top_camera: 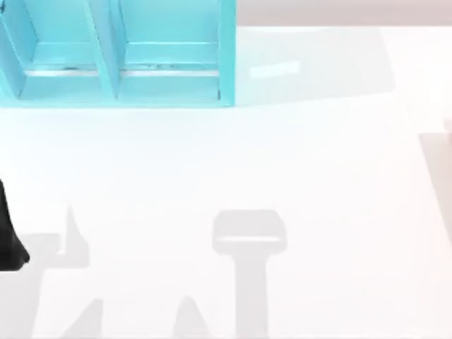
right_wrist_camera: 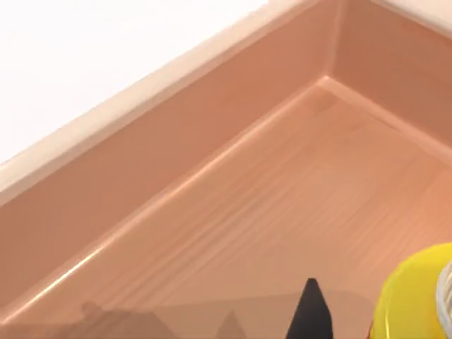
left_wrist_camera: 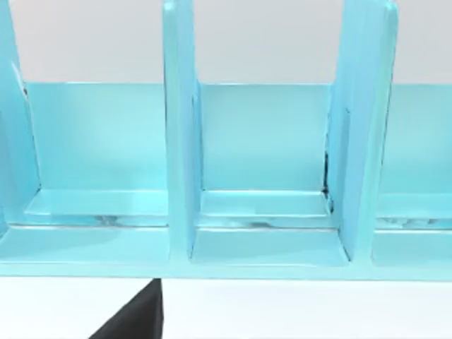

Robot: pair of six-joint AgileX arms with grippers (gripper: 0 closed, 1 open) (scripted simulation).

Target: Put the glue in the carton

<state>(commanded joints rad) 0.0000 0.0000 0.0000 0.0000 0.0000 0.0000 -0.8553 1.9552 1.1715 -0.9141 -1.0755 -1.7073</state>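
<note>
Top view: teal shelving (top_camera: 116, 53) stands at the white worktop's (top_camera: 282, 162) far left corner. Left wrist view faces its smooth upright dividers; the left claw's state I cannot tell. Right wrist view: the rounded yellow glue (right_wrist_camera: 417, 300) sits over the carton's (right_wrist_camera: 176, 176) plain brown floor, beside a black fingertip (right_wrist_camera: 311, 318); grip unclear.

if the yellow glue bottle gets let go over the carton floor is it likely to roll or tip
The rounded yellow glue bottle would probably roll if it lands sideways. The flat wooden-looking carton floor offers no catch, though its raised walls should contain it. It looks stiff, likely light.
</note>
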